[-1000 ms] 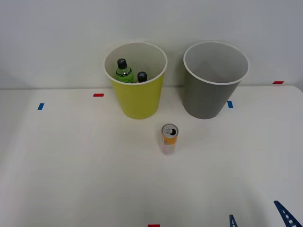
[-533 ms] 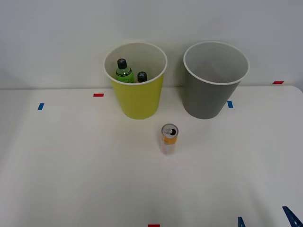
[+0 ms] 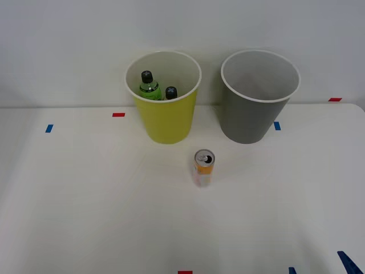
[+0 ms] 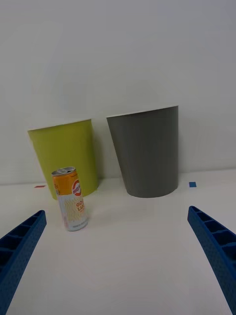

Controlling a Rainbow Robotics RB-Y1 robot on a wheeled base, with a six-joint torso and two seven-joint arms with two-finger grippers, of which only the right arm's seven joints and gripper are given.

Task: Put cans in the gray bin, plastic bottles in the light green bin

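Blue ribbed fingers (image 4: 216,251) of the right gripper (image 3: 322,268): spread wide apart, nothing between them, held low over the white table (image 3: 85,200) at its near right edge. In the front view just the tips poke in at the bottom right corner. In the right wrist view the two fingers sit at opposite corners, level with the tabletop and pointed toward the bins.

Orange-yellow can (image 3: 203,168): upright on the table, silver top up, pale pink lower half. Stands alone in front of the gap between the two bins, apart from both, and well apart from the gripper.

Light green bin (image 3: 165,123): upright at the back of the table, left of the gray one. Holds two plastic bottles: a green bottle (image 3: 149,86) with black cap, and a second black cap (image 3: 171,92) just beside it, whose body is hidden by the rim.

Gray bin (image 3: 251,123): upright, beside the green bin, not touching it. White rim, pale inside; contents cannot be made out.

Small red and blue tape marks (image 3: 118,115): scattered on the table surface.
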